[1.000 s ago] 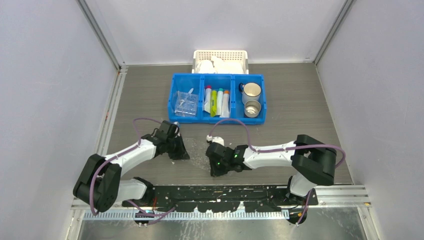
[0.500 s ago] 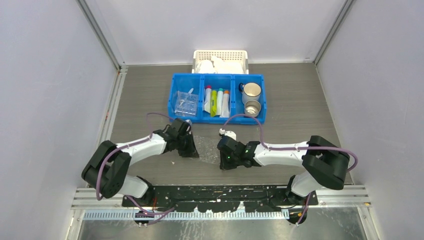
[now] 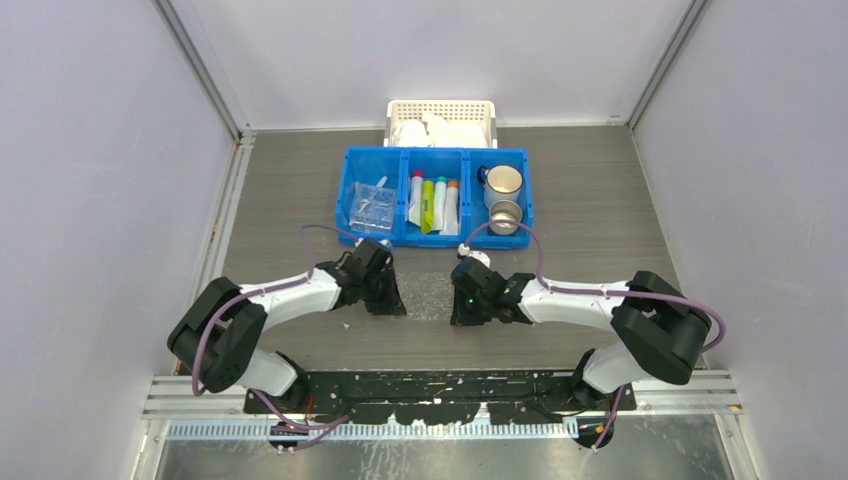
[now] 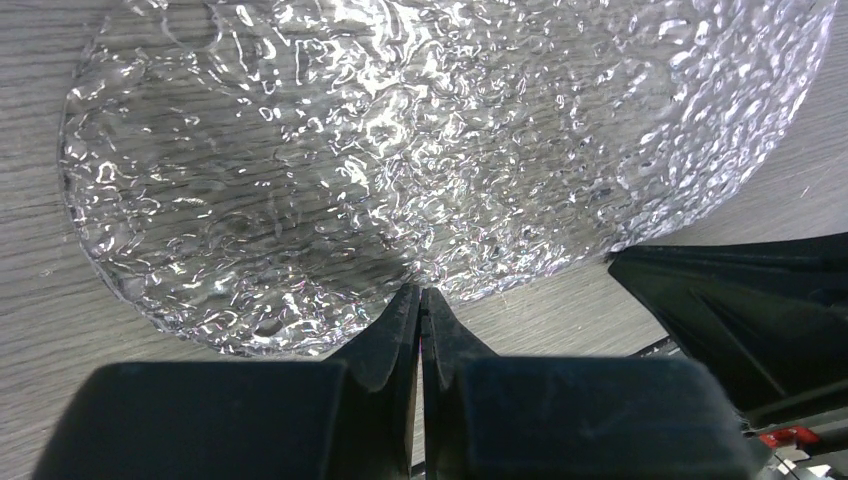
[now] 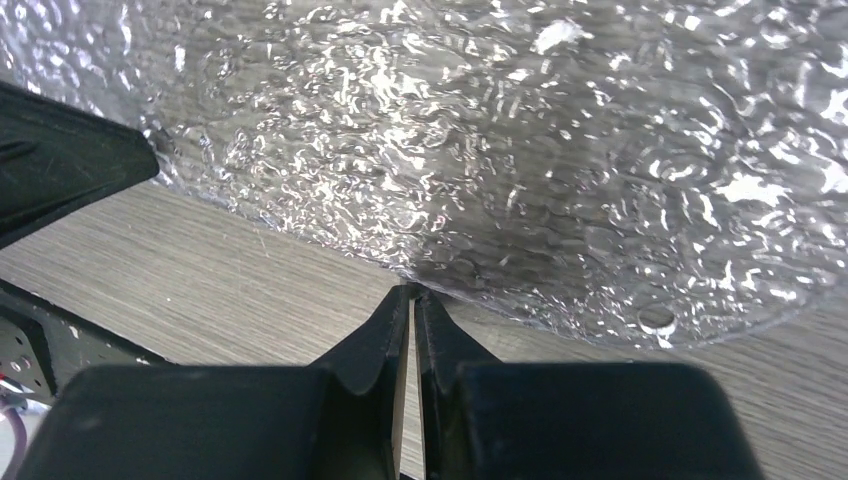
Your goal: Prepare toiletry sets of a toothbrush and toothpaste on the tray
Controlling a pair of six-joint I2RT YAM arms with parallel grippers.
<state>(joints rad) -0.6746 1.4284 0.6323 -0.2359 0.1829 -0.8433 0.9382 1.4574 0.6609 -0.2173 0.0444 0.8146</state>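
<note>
top external view: the flat, clear, dimpled plastic tray (image 3: pixel 425 296) lies bare on the grey wood-grain surface (image 3: pixel 600 230), between the two arms and just on the near side of the blue three-compartment plastic bin (image 3: pixel 437 152). no set is made yet, as i judge it. the small coloured-capped toothpaste tubes (image 3: pixel 433 200) sit in the bin's middle compartment and the slim white toothbrushes in clear wrappers (image 3: pixel 370 208) in its left one, so every pick and placement is left to do. both arms reach low and forward, meeting the tray from either side. the left claw (image 4: pixel 420 298) is pinched narrow, its tips nipping the tray's near rim. the right claw (image 5: pixel 413 295) is closed the same way on the same rim.
</note>
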